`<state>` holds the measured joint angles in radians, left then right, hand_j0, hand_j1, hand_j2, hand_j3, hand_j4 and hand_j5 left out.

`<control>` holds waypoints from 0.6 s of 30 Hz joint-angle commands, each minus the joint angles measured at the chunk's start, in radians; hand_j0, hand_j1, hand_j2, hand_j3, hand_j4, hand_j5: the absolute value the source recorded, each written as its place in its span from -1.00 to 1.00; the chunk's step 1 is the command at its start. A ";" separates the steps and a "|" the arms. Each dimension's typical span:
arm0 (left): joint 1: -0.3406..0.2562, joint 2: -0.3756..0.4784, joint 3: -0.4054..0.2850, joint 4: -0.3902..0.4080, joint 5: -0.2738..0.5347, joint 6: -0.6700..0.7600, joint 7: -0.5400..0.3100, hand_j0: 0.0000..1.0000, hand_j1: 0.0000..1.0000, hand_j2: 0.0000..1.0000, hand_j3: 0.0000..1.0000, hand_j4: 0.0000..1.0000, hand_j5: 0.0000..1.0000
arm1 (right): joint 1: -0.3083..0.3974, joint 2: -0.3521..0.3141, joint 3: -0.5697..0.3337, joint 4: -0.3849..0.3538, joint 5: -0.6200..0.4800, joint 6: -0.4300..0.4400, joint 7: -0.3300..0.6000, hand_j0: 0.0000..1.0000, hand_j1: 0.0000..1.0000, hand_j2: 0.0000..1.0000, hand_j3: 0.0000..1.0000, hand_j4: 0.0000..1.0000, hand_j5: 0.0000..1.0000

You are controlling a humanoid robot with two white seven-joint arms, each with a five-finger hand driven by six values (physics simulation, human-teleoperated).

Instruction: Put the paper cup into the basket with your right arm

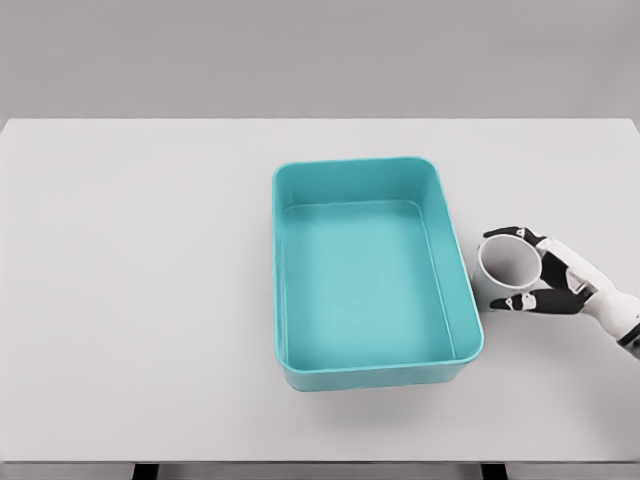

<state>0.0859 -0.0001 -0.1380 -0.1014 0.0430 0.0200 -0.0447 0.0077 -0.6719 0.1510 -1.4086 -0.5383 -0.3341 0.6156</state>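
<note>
From my head camera I see only one limb, the right arm (618, 312), coming in at the lower right edge. Its forearm shell is smooth white, with a dark band near the picture's edge. The right hand (548, 280) is white over the back with black fingers and black joint segments between white plates.

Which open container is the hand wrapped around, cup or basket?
The cup: small, white, right of the teal basket, with the right hand curled around it. The basket stands untouched.
</note>
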 commanded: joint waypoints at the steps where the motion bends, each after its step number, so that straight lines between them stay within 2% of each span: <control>1: 0.002 0.000 0.000 0.000 0.000 0.000 0.000 1.00 1.00 1.00 1.00 1.00 1.00 | 0.000 -0.002 -0.002 0.002 0.021 -0.005 -0.005 0.12 0.12 0.12 0.12 0.12 0.12; 5: 0.002 0.000 0.000 0.000 0.000 0.000 0.000 1.00 1.00 1.00 1.00 1.00 1.00 | -0.002 -0.011 -0.010 -0.003 0.031 -0.006 -0.005 0.06 0.06 0.06 0.06 0.06 0.06; 10: 0.000 0.000 0.000 0.000 0.000 0.000 0.000 1.00 1.00 1.00 1.00 1.00 1.00 | 0.000 -0.014 -0.067 -0.015 0.032 -0.019 -0.005 0.04 0.04 0.04 0.04 0.04 0.04; 18: 0.000 0.000 0.000 0.000 0.000 0.000 -0.001 1.00 1.00 1.00 1.00 1.00 1.00 | 0.002 -0.021 -0.117 -0.131 0.032 -0.019 -0.005 0.00 0.00 0.00 0.00 0.00 0.00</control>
<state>0.0874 -0.0001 -0.1380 -0.1015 0.0430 0.0200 -0.0446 0.0092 -0.6906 0.0468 -1.5064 -0.4981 -0.3532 0.6110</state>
